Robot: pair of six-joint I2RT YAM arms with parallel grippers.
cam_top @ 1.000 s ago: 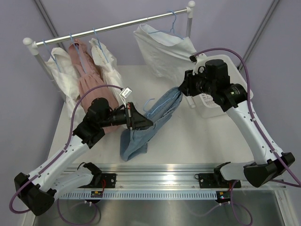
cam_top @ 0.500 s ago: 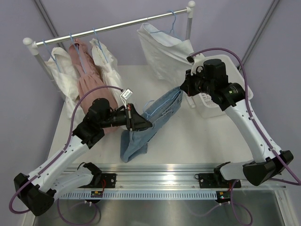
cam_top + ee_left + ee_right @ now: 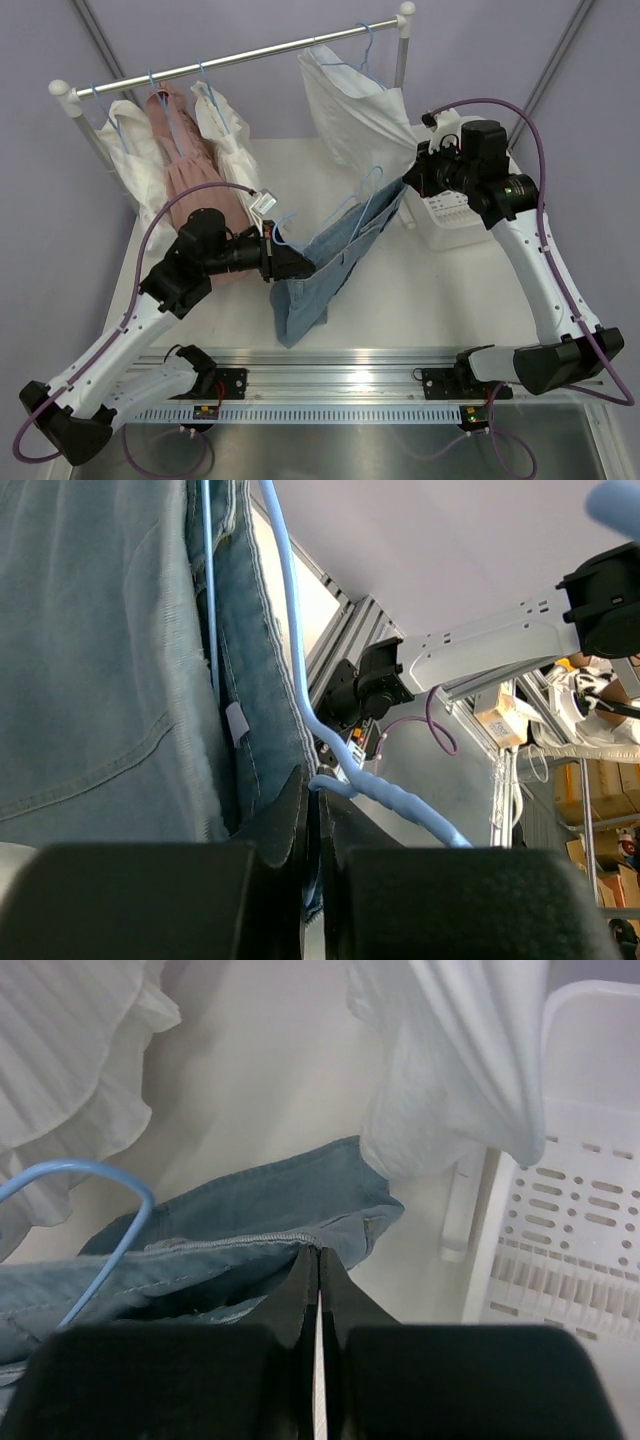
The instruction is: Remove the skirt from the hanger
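As the right gripper (image 3: 318,1252) is pinching the denim skirt (image 3: 335,255) at a stitched edge and the left gripper (image 3: 315,780) is clamping the hanger (image 3: 400,802), the soft cloth is sagging between them, probably gripping best at seams

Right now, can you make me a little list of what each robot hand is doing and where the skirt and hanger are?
left hand: shut, pinching the blue hanger at the edge of the denim skirt
right hand: shut on the skirt's far end
denim skirt: stretched between both hands, off the rail, lower end drooping toward the table
blue hanger: not yet out of the skirt
rail: pink dress and white clothes hanging
white basket: on the table beside the right hand
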